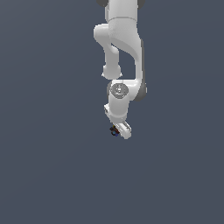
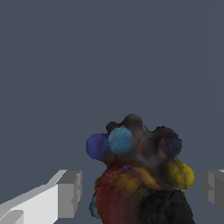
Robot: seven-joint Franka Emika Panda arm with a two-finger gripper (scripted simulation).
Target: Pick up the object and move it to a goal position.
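The object (image 2: 135, 170) is a dark lumpy block with red, blue, light-blue and yellow blobs. In the wrist view it sits between the two grey fingertips (image 2: 70, 192), with a narrow gap showing on each side. My gripper (image 2: 142, 190) stands open around it, and neither pad visibly touches it. From the exterior view the object (image 1: 114, 131) is a tiny dark speck on the grey floor, just on the exterior view's left of the white gripper (image 1: 119, 131). The white hand above hides most of the fingers there.
The white arm (image 1: 122, 48) reaches down from the top of the exterior view. Plain grey floor (image 1: 52, 166) surrounds the object, and no other item shows.
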